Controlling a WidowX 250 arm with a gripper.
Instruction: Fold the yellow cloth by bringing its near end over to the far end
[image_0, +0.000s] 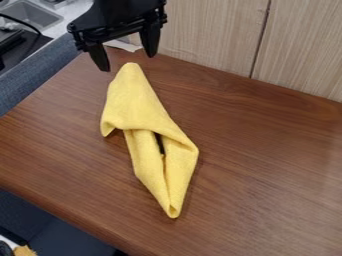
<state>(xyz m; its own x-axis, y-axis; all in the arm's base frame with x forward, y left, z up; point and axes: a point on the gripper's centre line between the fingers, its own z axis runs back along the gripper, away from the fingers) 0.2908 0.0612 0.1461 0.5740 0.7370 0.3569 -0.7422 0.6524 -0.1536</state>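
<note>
I hold the claw (127, 61) spread above the far tip of the folded yellow cloth (138, 107) on the desk (267, 165); descending off-center, judging depth poorly from here, could pinch only air.

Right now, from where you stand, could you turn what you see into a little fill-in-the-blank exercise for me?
1. The folded cloth is coloured ____.
2. With its two fingers apart, the black hand holds ____.
3. Of the cloth's two pointed ends, upper and lower in the picture, the hand is nearer the ____ one.
4. The brown table under the cloth has the grain of ____.

Missing words: yellow; nothing; upper; wood.
</note>
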